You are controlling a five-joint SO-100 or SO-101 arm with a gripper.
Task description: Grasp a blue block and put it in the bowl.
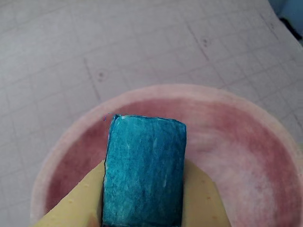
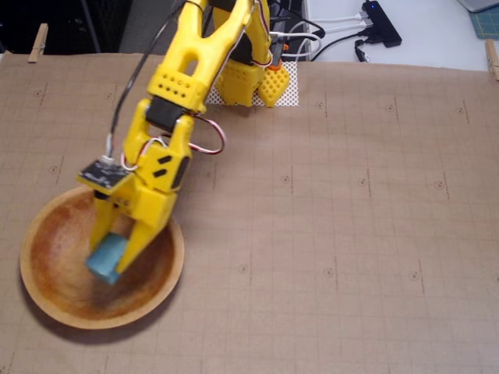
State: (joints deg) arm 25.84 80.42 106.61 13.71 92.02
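Note:
The blue block [image 1: 144, 172] fills the lower middle of the wrist view, clamped between two yellow fingers [image 1: 75, 203]. In the fixed view the same teal block [image 2: 105, 257] sits in my yellow gripper [image 2: 109, 261], which is shut on it. The block hangs inside the rim of the wooden bowl [image 2: 47, 273], over its middle; whether it touches the bowl's floor I cannot tell. In the wrist view the bowl [image 1: 246, 156] looks pinkish and spreads below and behind the block.
The brown gridded mat [image 2: 351, 202] covers the table to the right of the bowl. The arm's yellow base [image 2: 249, 78] stands at the back centre, with cables and a black hub [image 2: 380, 22] to the right of it.

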